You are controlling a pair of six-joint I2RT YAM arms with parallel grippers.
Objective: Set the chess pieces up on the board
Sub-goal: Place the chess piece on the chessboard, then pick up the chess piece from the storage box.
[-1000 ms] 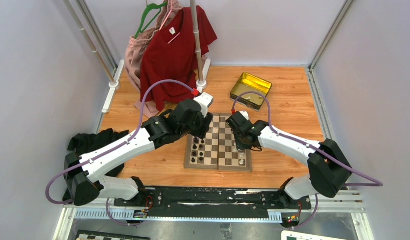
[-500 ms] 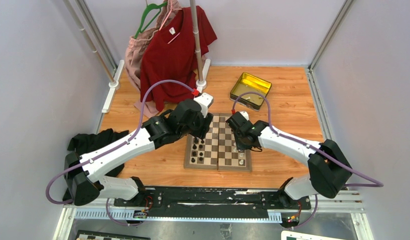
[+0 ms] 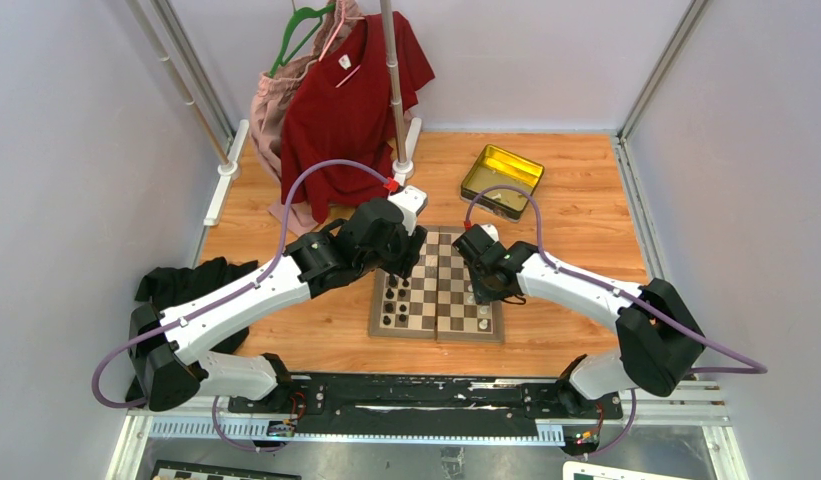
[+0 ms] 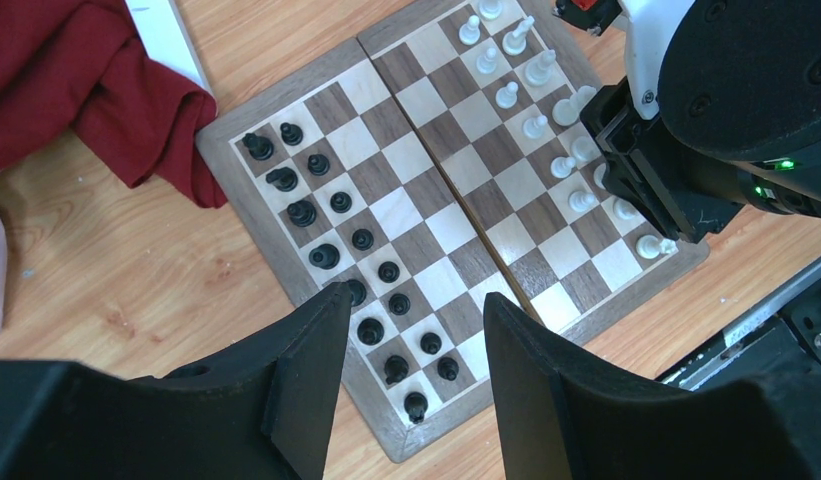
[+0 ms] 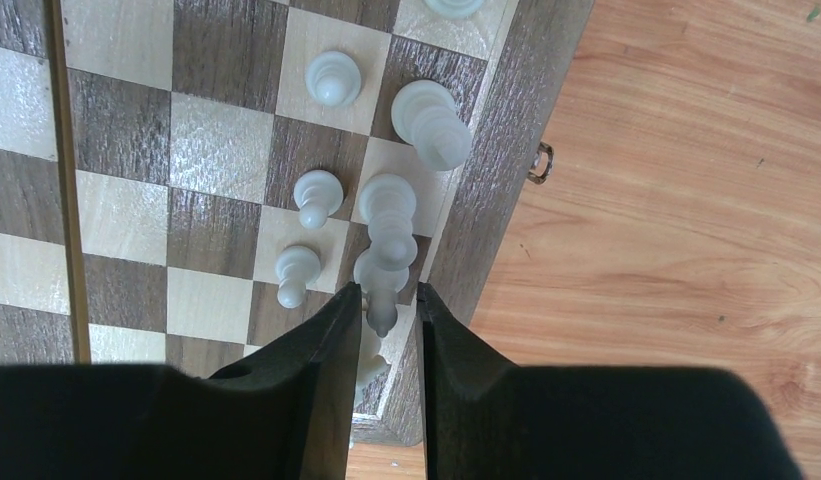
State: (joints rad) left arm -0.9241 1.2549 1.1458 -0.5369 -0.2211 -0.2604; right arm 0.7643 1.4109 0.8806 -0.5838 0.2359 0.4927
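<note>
The board (image 3: 448, 262) lies between both arms. White chess pieces (image 4: 546, 125) stand in two rows along its right side, and black ones (image 4: 336, 230) line the left side. My right gripper (image 5: 386, 290) hangs low over the board's (image 5: 121, 130) right edge row. Its jaws flank a white piece (image 5: 383, 285) that stands on its square, with a thin gap on each side, so the gripper is open. My left gripper (image 4: 416, 295) hovers high above the black side of the board (image 4: 416, 210), open with nothing in it. In the top view the arms hide both grippers' fingers.
A gold tin (image 3: 502, 180) lies open behind the board on the right. A red shirt (image 3: 351, 100) and a pink garment hang from a rack pole (image 3: 396, 90) at the back left. A black cloth (image 3: 191, 280) lies at the left. Bare wood (image 5: 676, 200) borders the board's right edge.
In the top view the right wrist has shifted very slightly over the board's right side. The left arm has not moved.
</note>
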